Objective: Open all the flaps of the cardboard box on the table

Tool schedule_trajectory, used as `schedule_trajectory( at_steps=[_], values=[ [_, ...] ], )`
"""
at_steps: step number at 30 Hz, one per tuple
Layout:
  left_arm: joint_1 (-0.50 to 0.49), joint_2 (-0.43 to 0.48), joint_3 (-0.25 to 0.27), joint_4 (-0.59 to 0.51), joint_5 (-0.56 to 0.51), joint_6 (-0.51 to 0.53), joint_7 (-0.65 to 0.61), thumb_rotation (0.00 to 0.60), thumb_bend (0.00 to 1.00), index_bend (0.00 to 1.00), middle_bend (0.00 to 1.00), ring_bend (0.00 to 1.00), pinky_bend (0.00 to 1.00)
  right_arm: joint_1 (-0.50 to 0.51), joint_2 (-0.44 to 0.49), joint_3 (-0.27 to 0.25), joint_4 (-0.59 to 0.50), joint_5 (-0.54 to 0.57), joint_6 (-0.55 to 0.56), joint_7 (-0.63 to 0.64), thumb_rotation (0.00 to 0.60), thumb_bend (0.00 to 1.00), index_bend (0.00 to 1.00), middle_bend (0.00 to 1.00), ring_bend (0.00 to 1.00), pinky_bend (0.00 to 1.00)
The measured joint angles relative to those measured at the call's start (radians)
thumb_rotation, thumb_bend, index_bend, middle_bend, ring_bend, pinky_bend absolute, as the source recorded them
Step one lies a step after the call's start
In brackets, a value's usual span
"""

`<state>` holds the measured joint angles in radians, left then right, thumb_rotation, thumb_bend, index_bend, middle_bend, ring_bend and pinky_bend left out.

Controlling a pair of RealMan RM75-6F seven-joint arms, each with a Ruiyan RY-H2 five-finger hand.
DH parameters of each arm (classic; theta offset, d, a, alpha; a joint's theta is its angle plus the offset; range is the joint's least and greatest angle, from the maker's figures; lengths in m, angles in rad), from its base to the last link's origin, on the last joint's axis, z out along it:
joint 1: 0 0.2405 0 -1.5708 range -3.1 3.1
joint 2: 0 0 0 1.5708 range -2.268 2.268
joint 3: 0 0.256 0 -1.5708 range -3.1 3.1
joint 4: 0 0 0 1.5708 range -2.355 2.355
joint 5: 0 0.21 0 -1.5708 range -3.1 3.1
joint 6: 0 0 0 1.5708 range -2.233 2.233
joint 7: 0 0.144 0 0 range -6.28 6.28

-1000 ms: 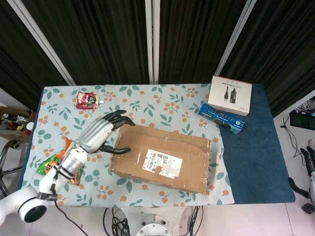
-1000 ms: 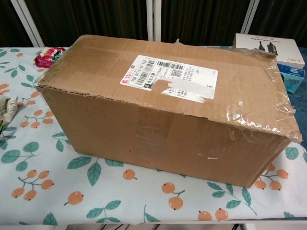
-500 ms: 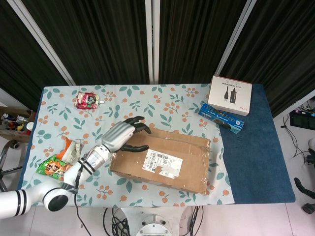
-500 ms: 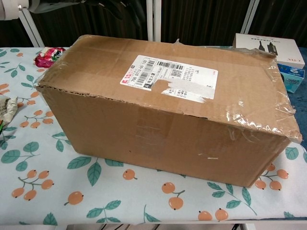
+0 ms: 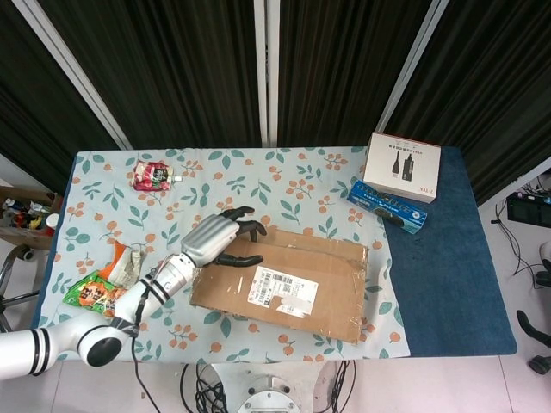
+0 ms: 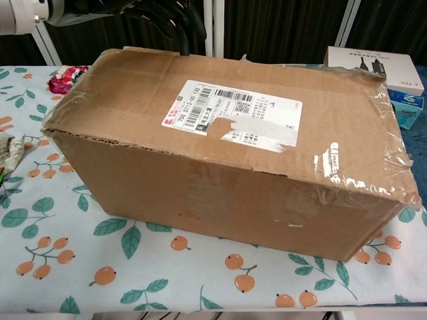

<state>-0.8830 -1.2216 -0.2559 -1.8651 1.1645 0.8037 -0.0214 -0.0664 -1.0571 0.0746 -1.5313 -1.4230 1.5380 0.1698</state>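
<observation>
The taped cardboard box (image 5: 284, 288) lies in the middle of the table, its white shipping label up; in the chest view the box (image 6: 220, 173) fills the frame. The near top flap (image 5: 275, 292) stands tilted up at the centre seam, and the far flap (image 5: 318, 243) lies lower behind it. My left hand (image 5: 219, 241) is at the box's far left corner, fingers spread over the far edge and the thumb lying along the raised flap's edge. Dark fingers of the left hand (image 6: 163, 13) show behind that corner in the chest view. My right hand is at the right edge of the head view.
A white product box (image 5: 402, 167) and a blue carton (image 5: 387, 206) sit at the back right on the blue mat (image 5: 448, 284). A red pouch (image 5: 152, 175) lies at the back left. Snack packets (image 5: 103, 284) lie by the table's left edge, under my left forearm.
The near flap has risen and tipped toward the front while the left hand stayed at the far left corner. A second ago that hand was left of the box, then it moved in.
</observation>
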Motion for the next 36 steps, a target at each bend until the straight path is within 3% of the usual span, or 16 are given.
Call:
schedule_trajectory(
  at_steps=[18,27,36],
  values=[
    [-0.002,0.061,-0.010,-0.079,0.021,0.032,0.007,0.000,0.00,0.20,0.58,0.13,0.16,0.003,-0.005,0.006,0.011,0.000,-0.004,0.016,0.600,0.19,0.00,0.00,0.00,0.00],
    [0.047,0.154,-0.005,-0.176,0.076,0.079,-0.016,0.000,0.00,0.19,0.63,0.16,0.16,0.006,-0.004,0.007,0.004,-0.006,-0.004,0.009,0.600,0.19,0.00,0.00,0.00,0.00],
    [0.155,0.296,0.034,-0.291,0.199,0.167,-0.052,0.000,0.00,0.16,0.64,0.17,0.16,0.014,-0.002,0.007,-0.010,-0.017,-0.005,-0.010,0.600,0.19,0.00,0.00,0.00,0.00]
  ],
)
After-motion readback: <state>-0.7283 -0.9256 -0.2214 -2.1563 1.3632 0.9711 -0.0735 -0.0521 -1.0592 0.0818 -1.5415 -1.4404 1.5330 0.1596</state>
